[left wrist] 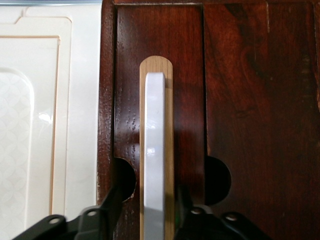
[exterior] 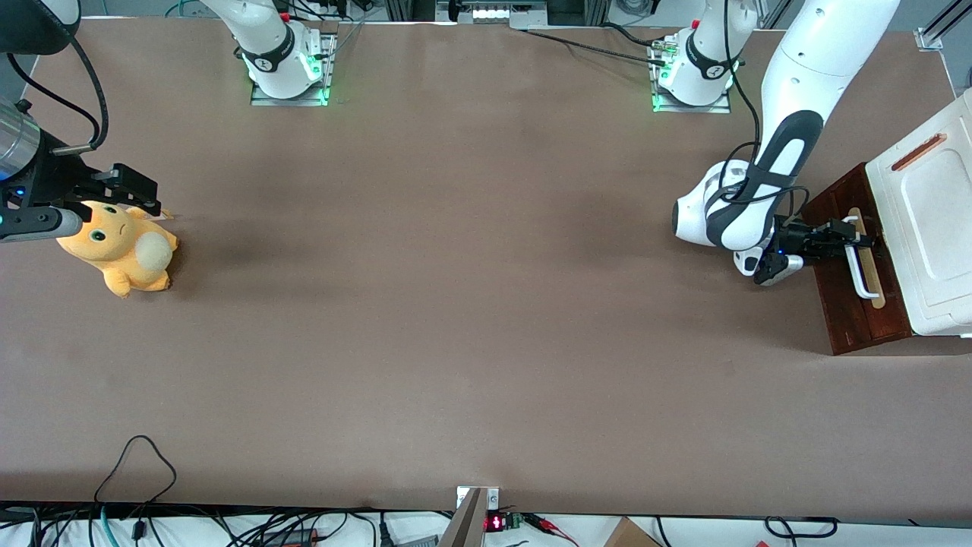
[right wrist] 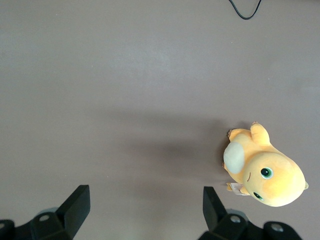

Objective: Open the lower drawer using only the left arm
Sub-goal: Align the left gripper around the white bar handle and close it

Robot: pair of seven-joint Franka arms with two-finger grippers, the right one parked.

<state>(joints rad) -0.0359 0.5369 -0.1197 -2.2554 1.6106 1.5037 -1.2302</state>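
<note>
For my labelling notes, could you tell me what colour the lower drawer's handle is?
White, on a pale wood strip; the handle shows best in the left wrist view.

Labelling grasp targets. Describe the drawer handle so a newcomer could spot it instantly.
Find the white cabinet at the working arm's end of the table; its dark reddish-brown lower drawer front faces the table's middle. The handle is a white loop on a pale wood strip, with the left arm's gripper open around it. It is the only white bar on dark wood.

Dark reddish-brown lower drawer (exterior: 854,289) with white loop handle (left wrist: 154,155) sits slightly pulled out.
</note>
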